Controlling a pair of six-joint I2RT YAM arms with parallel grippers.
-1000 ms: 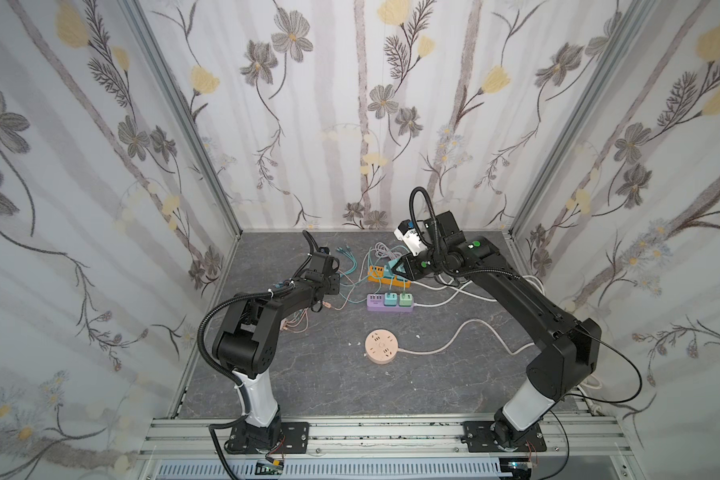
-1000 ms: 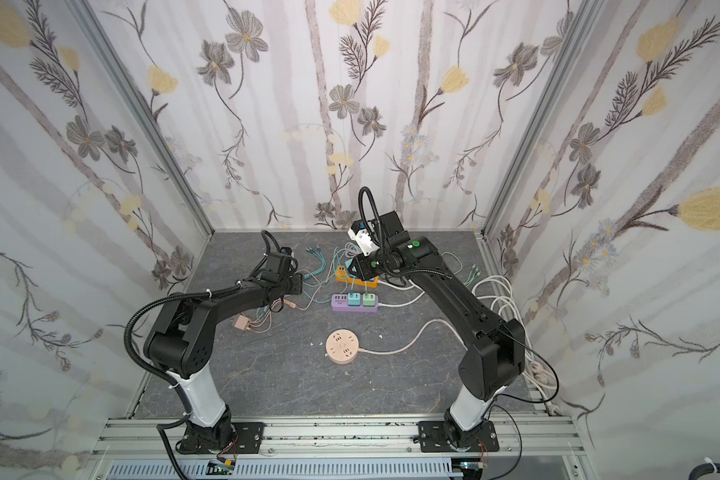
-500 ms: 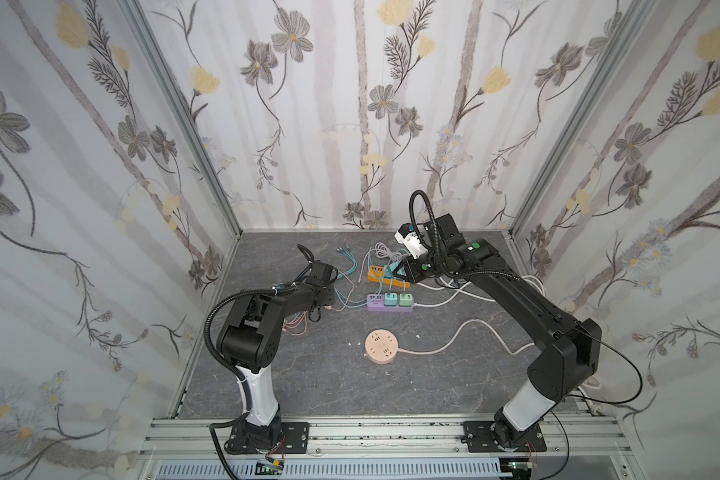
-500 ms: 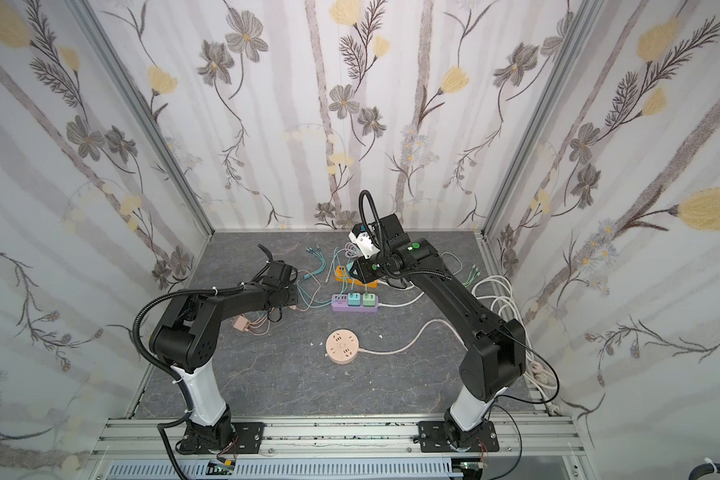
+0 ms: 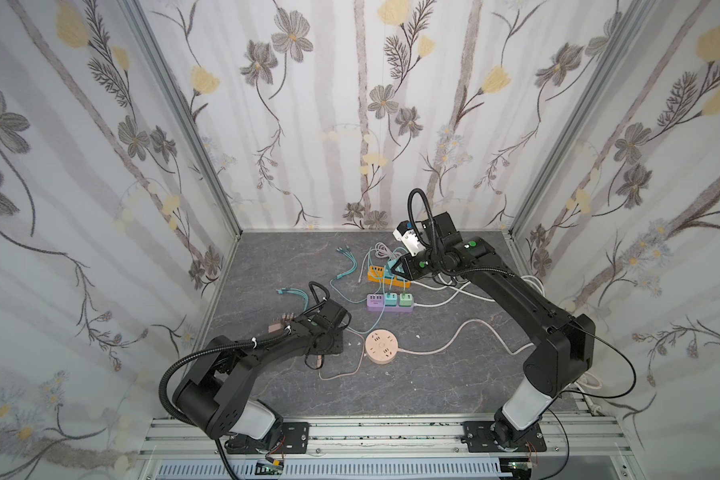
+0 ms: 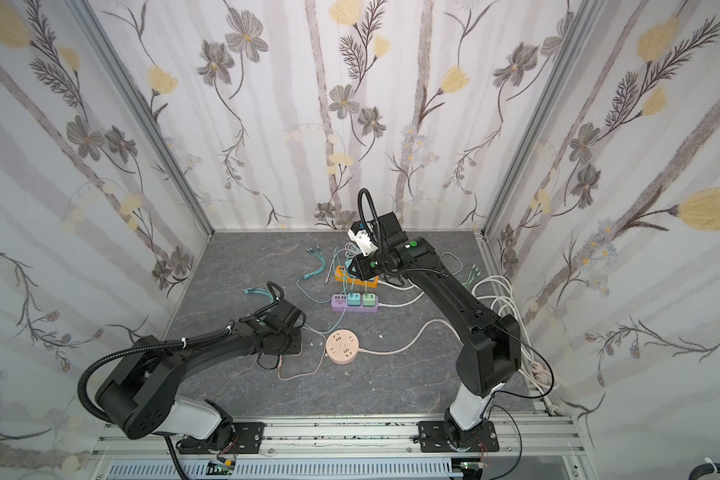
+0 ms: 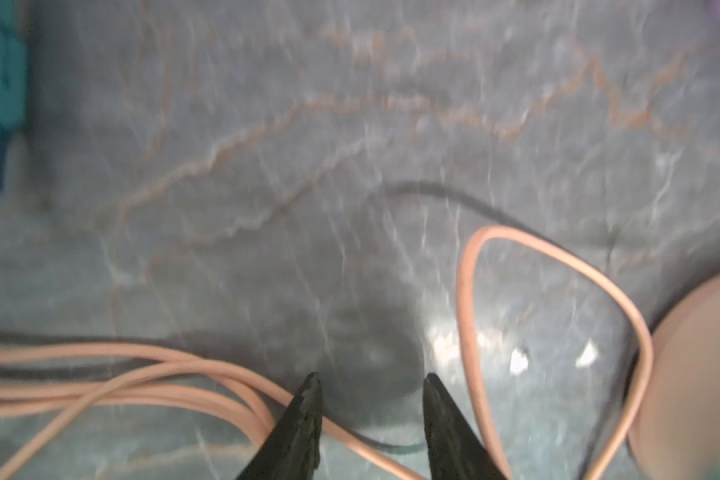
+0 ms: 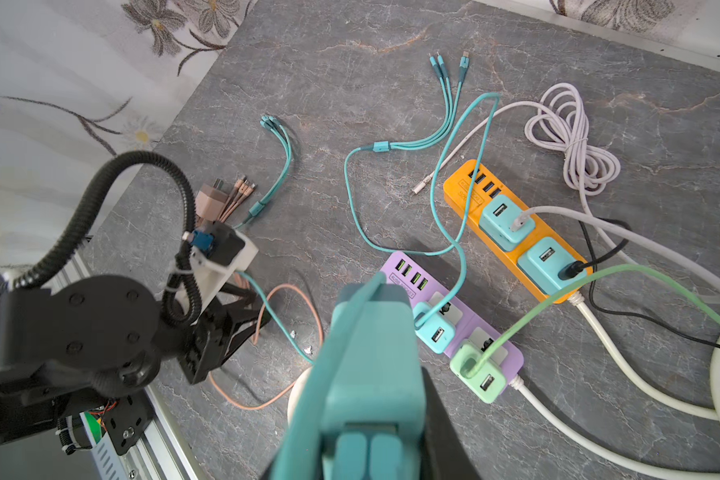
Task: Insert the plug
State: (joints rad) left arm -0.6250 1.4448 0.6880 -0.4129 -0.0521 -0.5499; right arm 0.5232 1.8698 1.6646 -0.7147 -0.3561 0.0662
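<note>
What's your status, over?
Left end effector open, low over pink cable. Right end effector shut on teal plastic charger plug, raised off grey marbled table. Loose teal cables nearby.

Teal plug (image 5: pixel 393 265) in right claw (image 5: pixel 396 269)

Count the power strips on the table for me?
3: an orange strip at the back, a purple strip in front of it, a round pink strip nearest the front.
</note>
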